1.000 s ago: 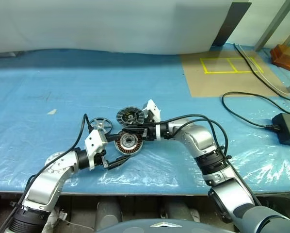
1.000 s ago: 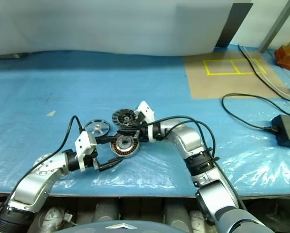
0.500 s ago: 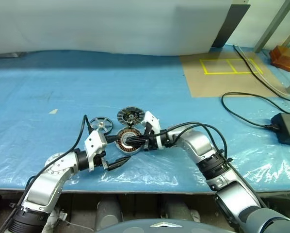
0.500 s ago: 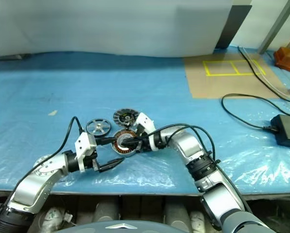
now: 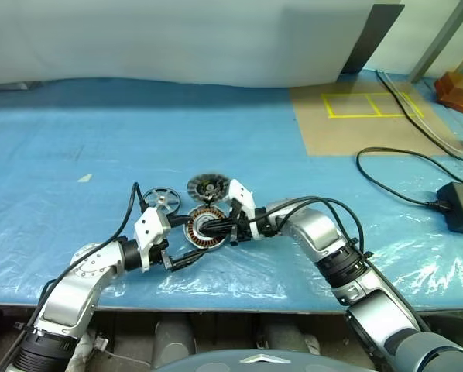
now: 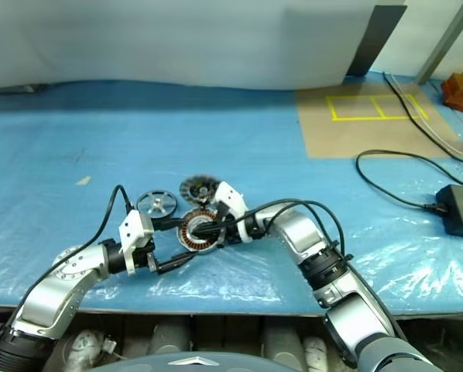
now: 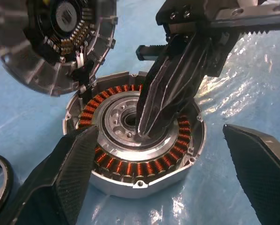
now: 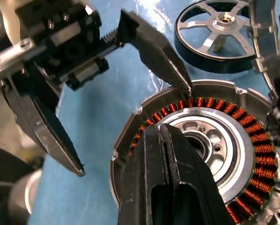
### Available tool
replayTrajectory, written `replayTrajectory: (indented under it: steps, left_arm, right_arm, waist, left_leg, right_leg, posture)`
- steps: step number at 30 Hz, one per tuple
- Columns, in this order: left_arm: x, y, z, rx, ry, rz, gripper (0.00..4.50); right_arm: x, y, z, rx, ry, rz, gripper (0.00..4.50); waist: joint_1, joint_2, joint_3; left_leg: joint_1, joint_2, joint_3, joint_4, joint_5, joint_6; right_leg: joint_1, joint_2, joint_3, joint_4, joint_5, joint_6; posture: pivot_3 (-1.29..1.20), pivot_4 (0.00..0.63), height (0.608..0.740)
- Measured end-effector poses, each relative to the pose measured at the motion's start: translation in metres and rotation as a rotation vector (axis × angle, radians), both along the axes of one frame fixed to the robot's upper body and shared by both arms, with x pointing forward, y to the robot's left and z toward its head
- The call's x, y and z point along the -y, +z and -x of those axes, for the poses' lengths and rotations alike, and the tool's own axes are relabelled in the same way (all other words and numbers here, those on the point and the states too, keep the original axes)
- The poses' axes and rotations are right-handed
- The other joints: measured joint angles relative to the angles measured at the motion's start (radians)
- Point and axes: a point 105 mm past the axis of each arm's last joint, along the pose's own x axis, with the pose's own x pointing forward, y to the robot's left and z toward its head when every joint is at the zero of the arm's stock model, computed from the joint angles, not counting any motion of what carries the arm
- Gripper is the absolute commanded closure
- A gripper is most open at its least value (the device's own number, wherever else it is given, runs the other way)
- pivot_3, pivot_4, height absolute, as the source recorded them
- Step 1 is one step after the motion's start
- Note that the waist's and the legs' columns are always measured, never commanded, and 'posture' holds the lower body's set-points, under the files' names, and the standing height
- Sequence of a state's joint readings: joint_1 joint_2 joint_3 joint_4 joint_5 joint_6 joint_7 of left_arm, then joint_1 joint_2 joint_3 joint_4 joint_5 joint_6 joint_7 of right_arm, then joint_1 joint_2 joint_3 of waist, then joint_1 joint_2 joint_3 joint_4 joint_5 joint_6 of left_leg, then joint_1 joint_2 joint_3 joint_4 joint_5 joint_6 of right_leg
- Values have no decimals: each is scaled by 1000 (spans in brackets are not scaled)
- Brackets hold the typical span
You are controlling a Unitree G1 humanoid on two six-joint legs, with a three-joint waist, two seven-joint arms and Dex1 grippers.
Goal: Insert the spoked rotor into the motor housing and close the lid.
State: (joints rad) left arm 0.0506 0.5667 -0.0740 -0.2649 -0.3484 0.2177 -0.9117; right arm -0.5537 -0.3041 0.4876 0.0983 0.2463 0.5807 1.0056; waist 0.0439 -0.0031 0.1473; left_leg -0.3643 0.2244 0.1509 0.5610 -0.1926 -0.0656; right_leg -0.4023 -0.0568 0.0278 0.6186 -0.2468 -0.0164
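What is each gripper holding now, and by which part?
Nothing is held. The left gripper stands open beside the motor housing; the right gripper, shut, presses its tips on the housing's metal centre.

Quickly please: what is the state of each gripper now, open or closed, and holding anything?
Left gripper: open, holding nothing, astride the motor housing.
Right gripper: shut, empty, tips on the housing's metal centre.

Bright, even light (glare on plastic sheet point(image 5: 239, 279)), frames sharp
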Motion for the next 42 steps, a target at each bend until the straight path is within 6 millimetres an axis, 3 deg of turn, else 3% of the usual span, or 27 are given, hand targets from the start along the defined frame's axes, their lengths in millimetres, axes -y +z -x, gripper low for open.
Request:
replayTrajectory:
  steps: [3,9,14,16,20,23,26,31,34,38,42]
  left_arm:
    - [0,0,0,-1,1,0,0]
    - [-1,-2,2,-9,3,0,0]
    - [2,2,-1,7,-5,3,0]
    - [2,2,-1,7,-5,3,0]
    - [1,1,-1,4,-4,3,0]
    - [1,0,0,-1,-2,3,0]
    - [1,-1,1,-3,-2,4,0]
    - [1,-1,1,-6,0,4,0]
    - [1,-1,1,-6,0,3,0]
    - [1,0,0,-2,-1,5,0]
    - [2,1,-2,6,-3,6,0]
  right_arm:
    - [1,0,-2,8,-23,-7,4473]
    - [10,6,-11,-163,-138,-115,4473]
    - [5,35,-23,-194,-159,-250,4473]
    - [2,38,-19,-188,-140,-254,4473]
    - [-2,25,-8,-212,-108,-213,4473]
    - [-1,2,0,-164,-75,-76,4473]
    - [-7,-3,1,5,1,23,4473]
    - [-3,1,-7,-102,-82,-63,4473]
    - [3,6,-17,-198,-161,-134,4473]
    - [7,36,-27,-229,-186,-273,4473]
    - [-3,54,-20,-216,-136,-324,4473]
  waist:
    - [0,0,0]
    - [0,0,0]
    - [-1,0,0]
    - [0,0,0]
    - [1,0,0]
    - [1,0,0]
    - [-2,1,-1]
    - [1,1,-1]
    - [2,1,-1]
    - [-1,1,-1]
    - [-2,1,-1]
  left_leg:
    - [2,0,0,0,0,0]
    - [0,0,0,2,0,0]
    - [-3,0,0,2,0,0]
    - [-3,0,0,1,0,0]
    - [-4,1,0,0,0,0]
    - [-3,1,0,1,0,0]
    - [5,0,0,0,0,0]
    - [8,-1,1,1,0,1]
    - [3,-1,1,1,0,1]
    - [-3,0,1,2,1,1]
    - [-4,1,0,-1,0,0]
  right_leg:
    - [2,0,1,0,-3,-4]
    - [0,0,1,0,-3,-4]
    - [-3,1,1,2,0,0]
    - [-3,1,0,2,0,0]
    - [-3,1,0,0,0,0]
    - [-3,1,0,0,0,0]
    - [3,0,1,1,-3,-4]
    - [6,-1,3,1,-4,-4]
    - [2,-1,2,2,-3,-5]
    - [-4,1,2,3,0,-1]
    - [-4,2,0,1,-1,-1]
  posture:
    - [0,150,740]
    - [0,150,740]
    - [0,150,740]
    - [0,150,740]
    - [0,150,740]
    - [0,150,740]
    - [0,150,740]
    - [0,150,740]
    - [0,150,740]
    - [0,150,740]
    - [0,150,740]
